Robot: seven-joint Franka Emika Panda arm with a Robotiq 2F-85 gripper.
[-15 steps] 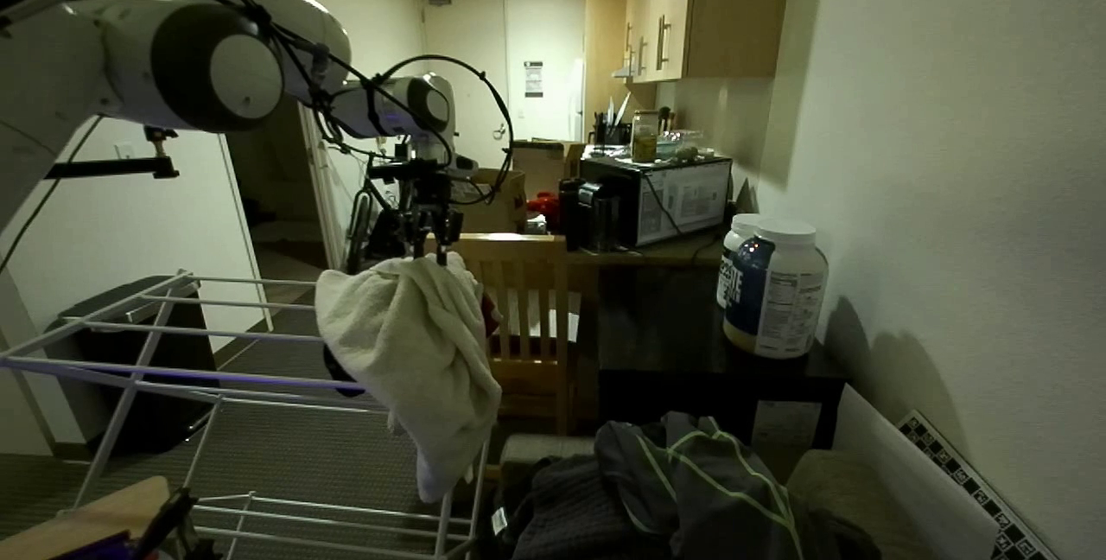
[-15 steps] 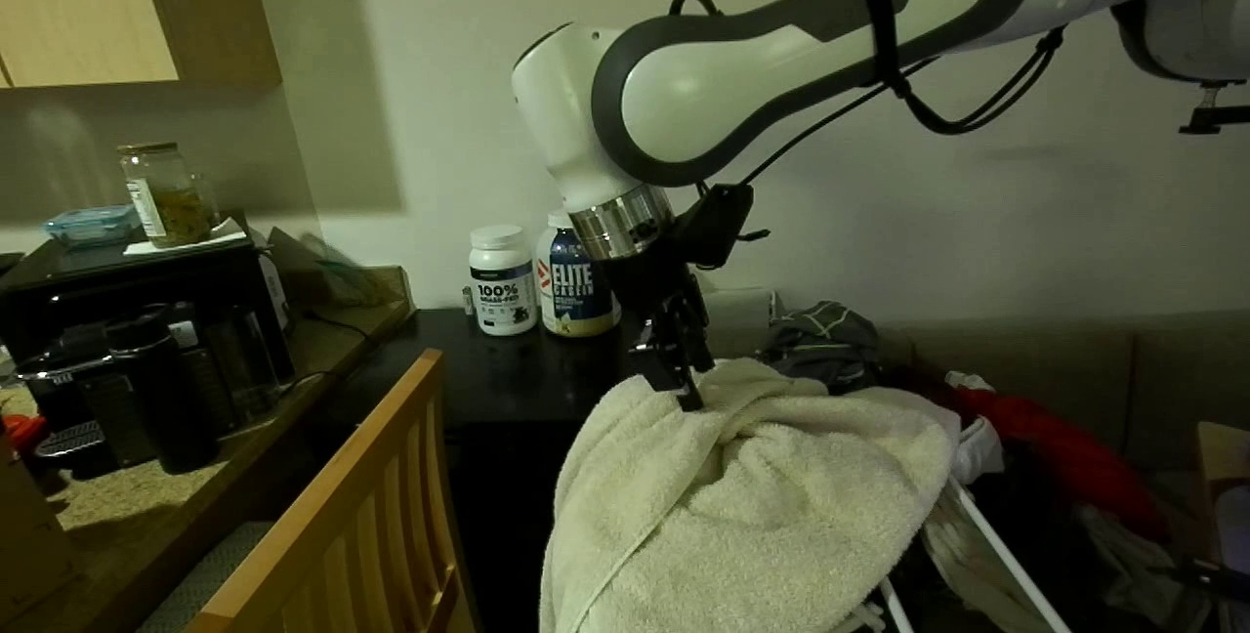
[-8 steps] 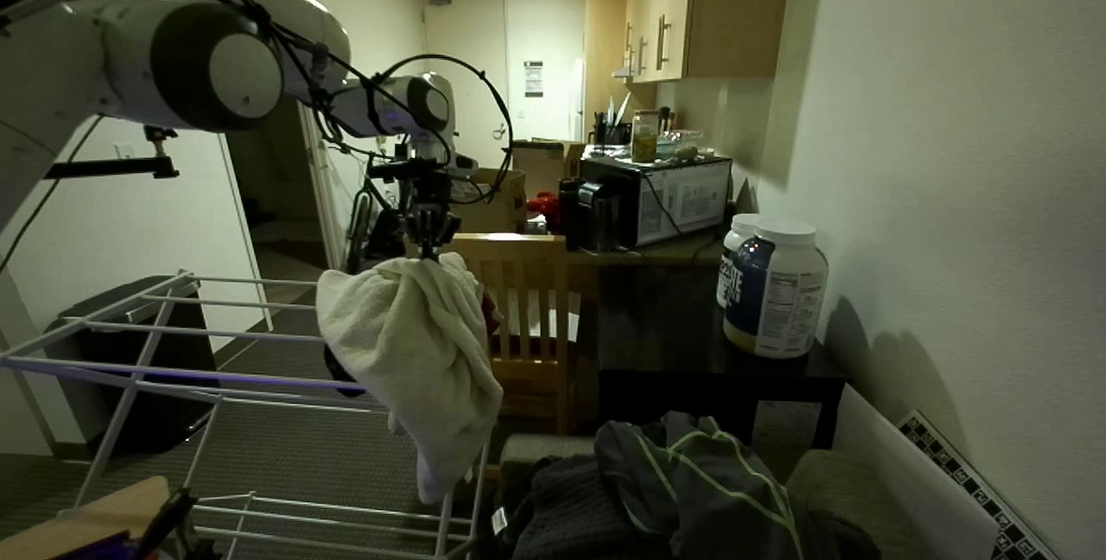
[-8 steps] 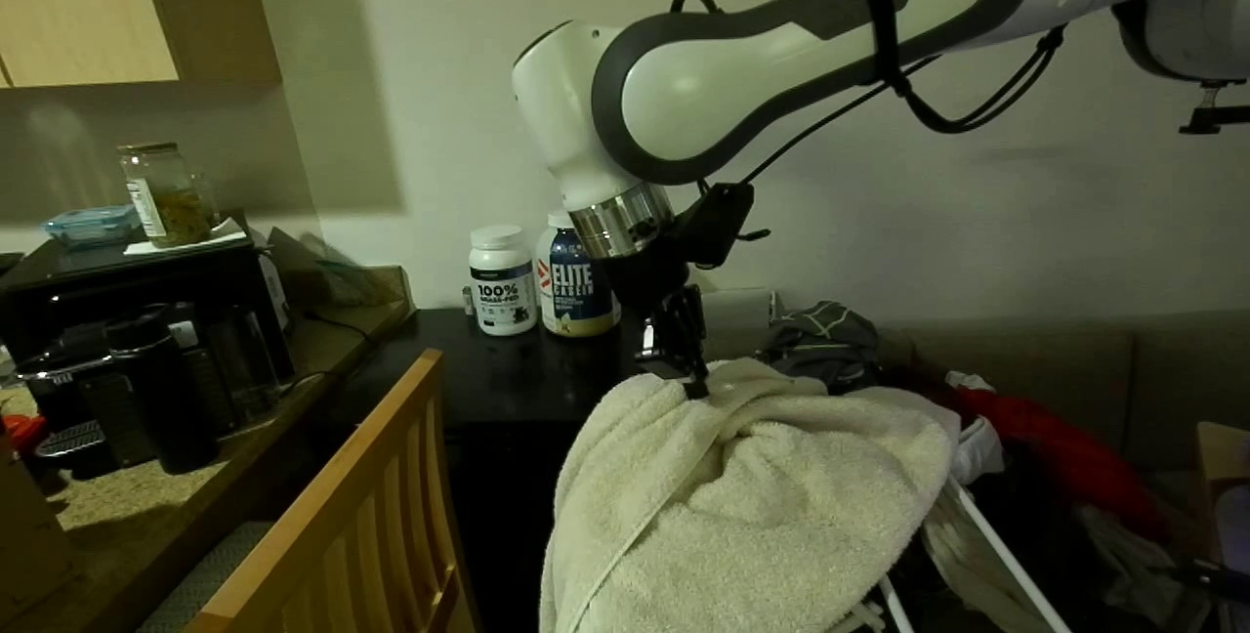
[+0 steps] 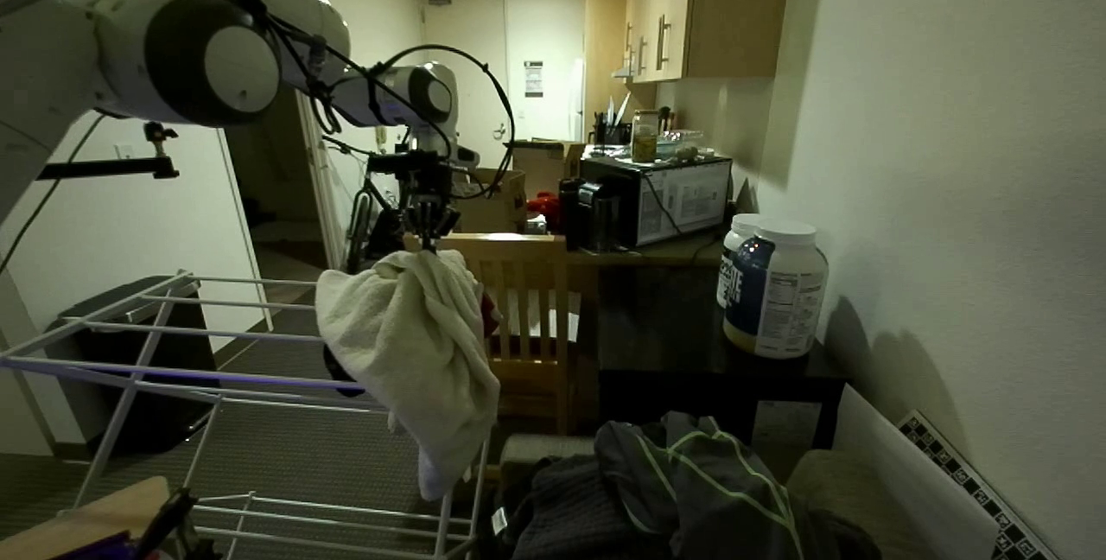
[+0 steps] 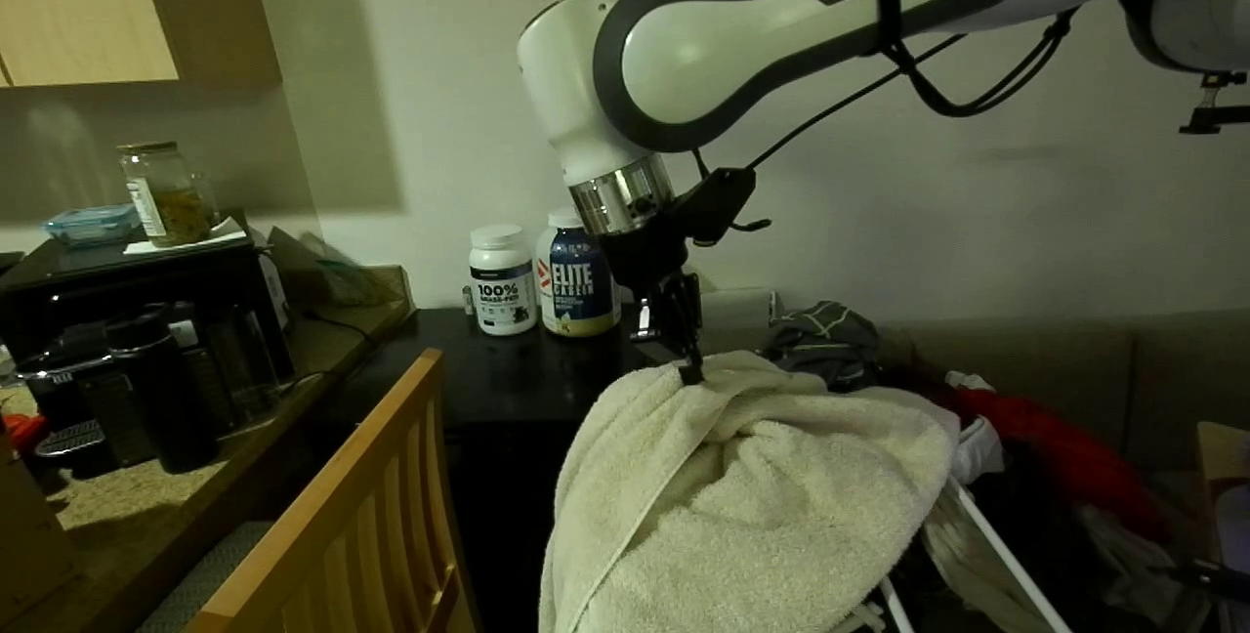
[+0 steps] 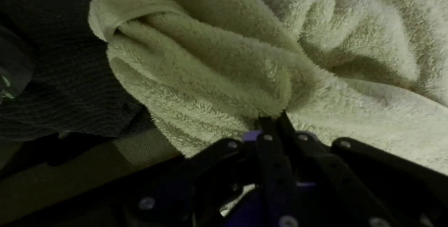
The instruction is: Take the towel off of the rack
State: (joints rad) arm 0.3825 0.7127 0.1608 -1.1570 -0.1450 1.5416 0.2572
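The cream towel point(image 5: 406, 344) drapes over the end of the pale wire rack point(image 5: 259, 379), hanging down in loose folds. In an exterior view the towel point(image 6: 762, 516) covers most of that end, with a white rack rod point(image 6: 1008, 555) showing below it. My gripper point(image 6: 691, 374) points down at the towel's top, its fingertips pressed together on a pinched fold. From the wrist, the gripper point(image 7: 274, 117) is shut with a bunch of towel point(image 7: 210, 69) gathered at its tips; the cloth between them is mostly hidden.
A slatted wooden chair point(image 6: 342, 486) stands close beside the towel. Beyond it is a dark table with two tubs point(image 5: 778, 292). A dark grey heap of clothes point(image 5: 657, 491) lies beside the rack. A microwave point(image 5: 683, 197) sits on the counter.
The fingers have come together on the towel's top fold. Since then the arm has risen slightly, and the pinched peak of the towel has lifted a little with it.
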